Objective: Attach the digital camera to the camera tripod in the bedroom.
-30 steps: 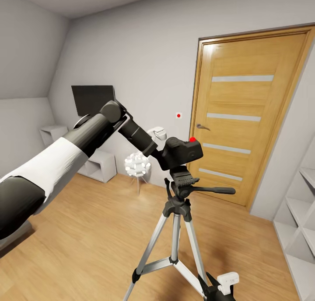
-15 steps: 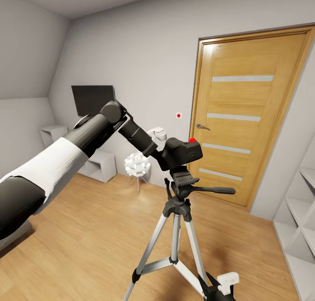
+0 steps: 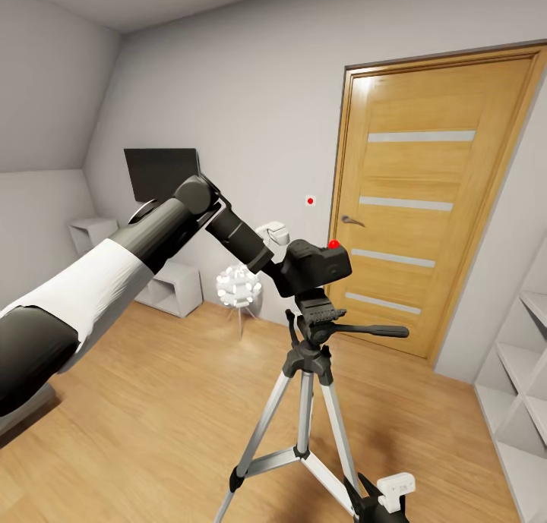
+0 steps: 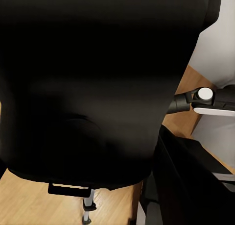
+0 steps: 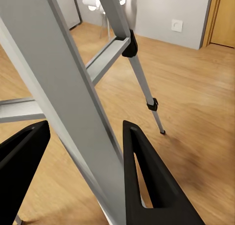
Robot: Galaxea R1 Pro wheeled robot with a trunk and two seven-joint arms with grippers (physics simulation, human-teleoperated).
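Note:
The black digital camera (image 3: 319, 265), red dot on top, sits right above the black pan head (image 3: 319, 312) of the camera tripod (image 3: 304, 401); I cannot tell whether they touch. My left gripper (image 3: 285, 271) is shut on the camera's left side, and the camera's dark body (image 4: 98, 87) blocks most of the left wrist view. My right gripper (image 5: 86, 124) is open low down, with a silver tripod leg (image 5: 73, 97) passing between its black fingers (image 5: 152, 181). Its wrist (image 3: 395, 489) shows beside the tripod leg.
The oak door (image 3: 433, 196) with pale stripes stands behind the tripod. White cube shelving (image 3: 524, 371) is at the right, low white cubes (image 3: 176, 288) and a dark screen (image 3: 159, 170) at the back left. A white ball lamp (image 3: 238, 284) stands on the wood floor (image 3: 152, 417).

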